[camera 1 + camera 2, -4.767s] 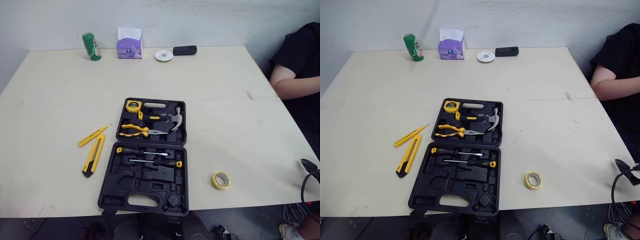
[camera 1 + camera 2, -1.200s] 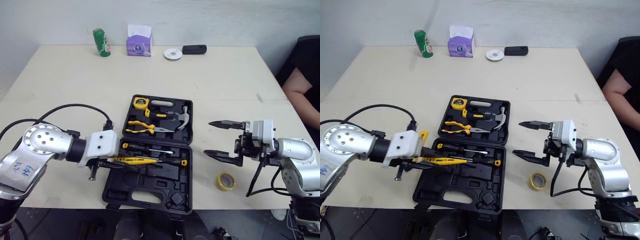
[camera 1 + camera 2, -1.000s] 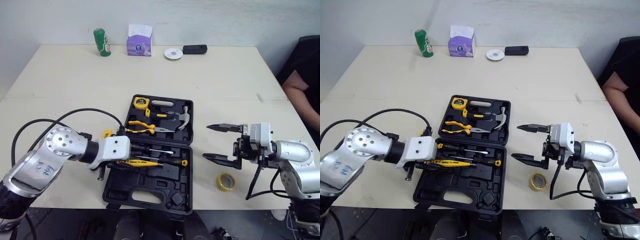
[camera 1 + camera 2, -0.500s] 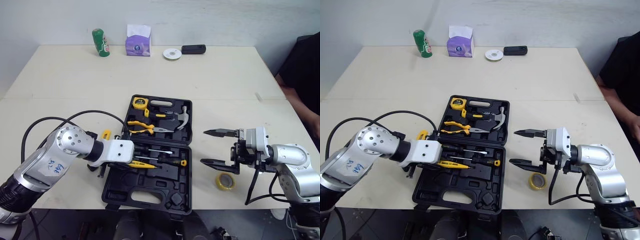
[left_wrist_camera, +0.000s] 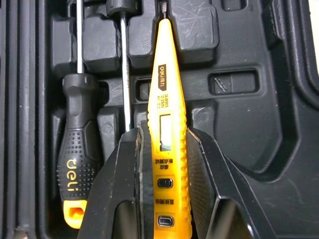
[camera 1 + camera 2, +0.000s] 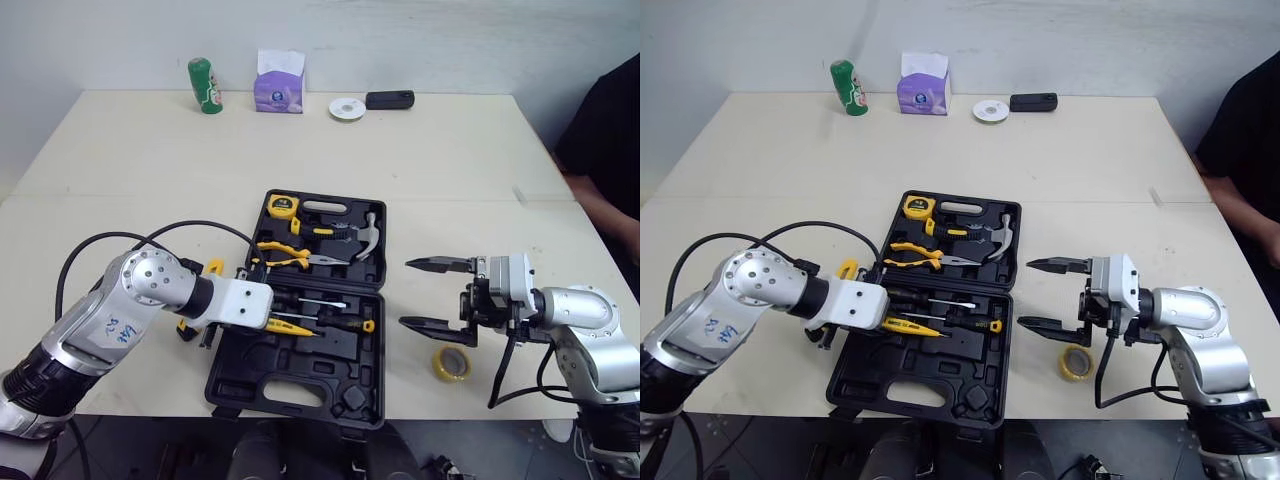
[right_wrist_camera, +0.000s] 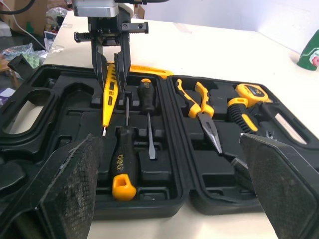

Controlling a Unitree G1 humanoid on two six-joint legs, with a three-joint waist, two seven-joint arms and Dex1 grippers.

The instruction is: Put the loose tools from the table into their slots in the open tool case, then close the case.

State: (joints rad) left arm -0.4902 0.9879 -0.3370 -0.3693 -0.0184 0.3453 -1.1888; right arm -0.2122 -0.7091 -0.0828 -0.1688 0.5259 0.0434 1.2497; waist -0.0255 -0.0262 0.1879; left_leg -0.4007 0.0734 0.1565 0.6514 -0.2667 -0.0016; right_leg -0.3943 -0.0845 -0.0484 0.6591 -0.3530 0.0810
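Observation:
The black tool case (image 6: pixel 300 382) lies open in the middle of the table. Its far half holds a tape measure (image 6: pixel 281 207), pliers (image 6: pixel 285 260) and a hammer (image 6: pixel 365 235); two screwdrivers (image 6: pixel 335 322) lie in the near half. My left gripper (image 6: pixel 263 320) is shut on a yellow tester pen (image 5: pixel 167 114), held low over the near half beside the screwdrivers, tip pointing right. A yellow utility knife (image 6: pixel 212 268) peeks out behind my left arm, on the table left of the case. My right gripper (image 6: pixel 405 293) stands open to the right of the case, nothing between its fingers.
A yellow tape roll (image 6: pixel 450 363) lies on the table just below my right gripper. At the far edge stand a green can (image 6: pixel 204 85), a tissue box (image 6: pixel 280 82), a white disc (image 6: pixel 346 108) and a black device (image 6: pixel 388 99). A person (image 6: pixel 610 130) sits at the right.
My left gripper has carried the tester pen a little to the right, further over the case's near half. My right gripper has drifted slightly left and stays open.

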